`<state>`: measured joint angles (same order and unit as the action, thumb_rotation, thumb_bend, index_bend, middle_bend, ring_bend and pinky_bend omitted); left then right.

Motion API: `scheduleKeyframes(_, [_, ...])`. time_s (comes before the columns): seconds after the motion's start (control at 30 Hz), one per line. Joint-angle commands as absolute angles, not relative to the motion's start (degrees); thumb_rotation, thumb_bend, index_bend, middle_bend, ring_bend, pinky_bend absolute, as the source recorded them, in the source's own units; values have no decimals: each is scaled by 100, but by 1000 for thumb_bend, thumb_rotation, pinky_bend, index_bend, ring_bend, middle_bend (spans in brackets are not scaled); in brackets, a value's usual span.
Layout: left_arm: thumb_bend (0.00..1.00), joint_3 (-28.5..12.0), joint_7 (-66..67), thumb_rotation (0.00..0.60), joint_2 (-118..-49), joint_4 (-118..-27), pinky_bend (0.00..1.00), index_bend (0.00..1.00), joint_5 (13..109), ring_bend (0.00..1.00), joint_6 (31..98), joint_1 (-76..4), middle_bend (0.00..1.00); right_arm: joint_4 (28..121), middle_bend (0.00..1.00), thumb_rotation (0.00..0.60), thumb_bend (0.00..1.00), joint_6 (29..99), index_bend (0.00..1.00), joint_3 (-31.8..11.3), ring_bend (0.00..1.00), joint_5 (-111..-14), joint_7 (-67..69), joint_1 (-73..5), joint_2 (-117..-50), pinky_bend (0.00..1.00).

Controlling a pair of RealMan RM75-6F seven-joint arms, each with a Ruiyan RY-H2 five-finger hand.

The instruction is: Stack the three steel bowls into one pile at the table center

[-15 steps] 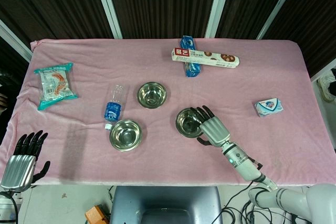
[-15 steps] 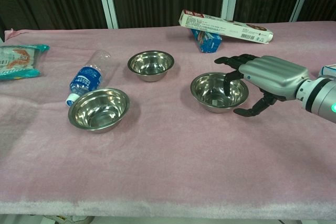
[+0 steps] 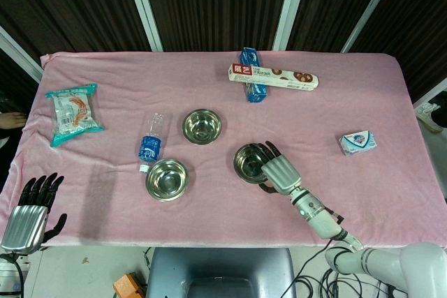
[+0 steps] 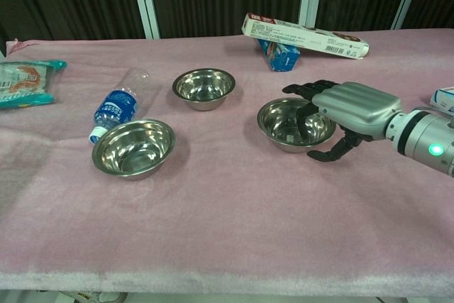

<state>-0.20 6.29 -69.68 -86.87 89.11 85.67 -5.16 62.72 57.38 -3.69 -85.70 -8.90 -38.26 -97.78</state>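
Right hand: reached over the near-right rim of the right bowl, fingers dipped inside, thumb outside below the rim; about half open, nothing gripped yet. Judged a rim pinch in preparation, since a shallow steel bowl offers little else to hold.
Left hand: parked off the worktop's near-left edge, fingers loosely apart, holding nothing; kept clear of the reach.
Far bowl: sat near centre, apart from the others; likely base of the pile.
Left bowl: stood just beside the lying water bottle, unstacked.
Clutter: biscuit box and snack packet lay at the edges, outside the stacking area.
Change: moved further in over the right bowl; bowls unmoved.
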Motion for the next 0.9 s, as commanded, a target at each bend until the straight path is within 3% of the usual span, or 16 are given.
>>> scheduleKeyframes(0.03, [368,-16,595,600,-6958,-8677,59,0,8912,36,8583,-502,43,6217,40,600,552,5703,719,-412,0,-8532,-851,-3869,-9864,0])
scheduleKeyframes(0.17, [368,-6,540,600,-6943,-8664,59,0,8921,36,8619,-476,42,6076,65,600,589,5826,819,-446,0,-8557,-935,-3873,-9965,0])
scheduleKeyframes(0.4, [368,27,521,600,-6940,-8670,59,0,8985,36,8688,-438,42,6123,87,600,604,6040,848,-687,0,-8553,-1164,-3992,-9977,0])
scheduleKeyframes(0.67, [368,35,329,600,-6857,-8676,59,0,9035,36,8767,-404,42,6627,89,600,605,5809,819,-1686,0,-7870,-2539,-4661,-9962,0])
scheduleKeyframes(0.9, [368,17,-35,600,-6728,-8640,59,0,9023,36,8826,-370,42,6130,100,600,604,5572,807,-2438,0,-7251,-4006,-5758,-10652,0])
